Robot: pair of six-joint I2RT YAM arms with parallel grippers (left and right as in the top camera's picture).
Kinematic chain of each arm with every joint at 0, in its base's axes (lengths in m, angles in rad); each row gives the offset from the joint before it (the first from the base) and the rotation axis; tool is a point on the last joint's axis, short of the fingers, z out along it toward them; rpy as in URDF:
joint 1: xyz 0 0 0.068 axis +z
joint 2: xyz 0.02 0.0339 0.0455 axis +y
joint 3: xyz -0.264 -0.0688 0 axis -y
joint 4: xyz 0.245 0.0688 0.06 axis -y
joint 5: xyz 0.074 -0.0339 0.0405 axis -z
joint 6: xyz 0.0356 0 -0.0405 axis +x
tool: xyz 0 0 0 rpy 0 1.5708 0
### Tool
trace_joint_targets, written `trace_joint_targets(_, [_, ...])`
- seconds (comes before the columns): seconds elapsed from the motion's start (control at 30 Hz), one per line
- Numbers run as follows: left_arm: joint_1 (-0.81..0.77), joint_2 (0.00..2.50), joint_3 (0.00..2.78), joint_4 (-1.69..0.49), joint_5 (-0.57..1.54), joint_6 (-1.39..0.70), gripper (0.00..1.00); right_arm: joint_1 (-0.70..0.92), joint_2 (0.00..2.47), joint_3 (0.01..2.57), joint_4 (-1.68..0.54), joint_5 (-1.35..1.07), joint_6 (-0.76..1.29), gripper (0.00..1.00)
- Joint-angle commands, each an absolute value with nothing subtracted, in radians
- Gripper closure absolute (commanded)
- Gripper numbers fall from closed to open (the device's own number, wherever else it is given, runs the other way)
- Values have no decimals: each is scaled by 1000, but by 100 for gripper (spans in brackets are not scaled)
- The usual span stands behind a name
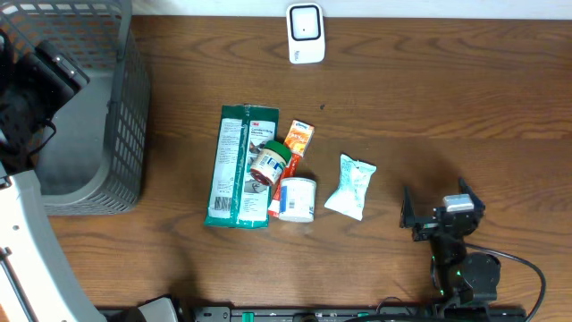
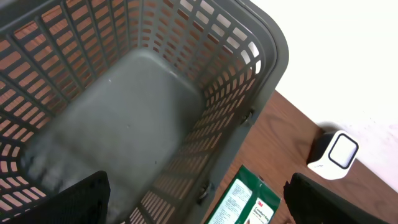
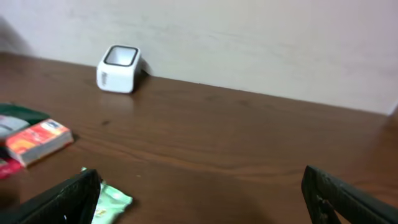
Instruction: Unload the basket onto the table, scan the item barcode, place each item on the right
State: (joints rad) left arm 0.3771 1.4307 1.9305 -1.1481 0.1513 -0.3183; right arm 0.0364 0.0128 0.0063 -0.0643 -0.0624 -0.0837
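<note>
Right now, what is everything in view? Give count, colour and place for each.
basket: 1, grey, far left of the table
scanner: 1, white, far edge, middle
flat packet: 1, green, centre
jar: 1, green lid, on its side at the packet's right edge
box: 1, orange, just right of the packet, beside the jar
tub: 1, white, below the jar
pouch: 1, pale green and white, right of the tub, apart from it
table: 1, brown wood
left end effector: 1, black, open, over the basket
right end effector: 1, black, open, right of the pouch
</note>
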Motion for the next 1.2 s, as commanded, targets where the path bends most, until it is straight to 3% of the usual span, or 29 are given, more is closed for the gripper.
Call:
trace_joint_targets(0.0, [381,1431,1932,-1150,149,-327,12,31,12,27,-63,-136,34,1])
trace_joint_targets(0.33, [381,1431,1932,-1150,149,-327,12,31,225,423,-194,-144,95,1])
trace_joint_targets(0.73, [381,1431,1932,-1150,149,-327,12,31,852,1120,-819,-246,-9,1])
trace_joint_targets(1.17, [381,1431,1932,-1150,149,-327,12,31,1221,1220,-1076,-319,-5,1])
